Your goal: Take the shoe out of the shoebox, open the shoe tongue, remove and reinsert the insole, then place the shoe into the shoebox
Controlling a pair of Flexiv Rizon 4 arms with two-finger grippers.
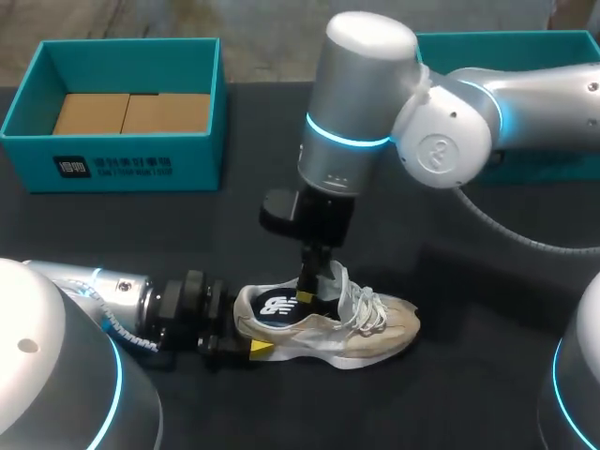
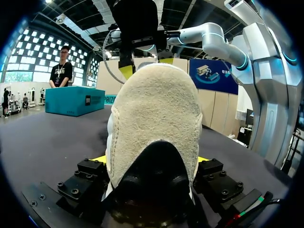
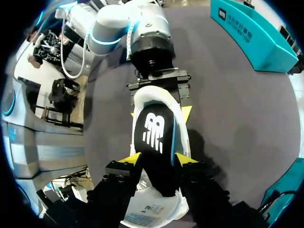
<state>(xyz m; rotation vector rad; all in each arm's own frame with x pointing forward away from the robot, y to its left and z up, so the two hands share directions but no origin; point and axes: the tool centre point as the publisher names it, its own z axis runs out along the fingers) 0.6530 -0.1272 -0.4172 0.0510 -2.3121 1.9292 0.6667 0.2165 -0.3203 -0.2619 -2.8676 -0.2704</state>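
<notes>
Teal shoebox (image 1: 112,167) stands at far left, well apart from shoe (image 1: 380,328), which is upright on black table (image 1: 469,291). Heel is clamped by left gripper (image 1: 246,349), and left wrist view shows both fingers touching. Right gripper (image 1: 307,292) hangs over the collar. Only right wrist view shows its tips pinching black insole (image 3: 154,133).

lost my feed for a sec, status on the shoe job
Left gripper shut on shoe heel. Right gripper shut on insole, partly inside the shoe. Shoebox behind, open; no obstruction seen.
</notes>
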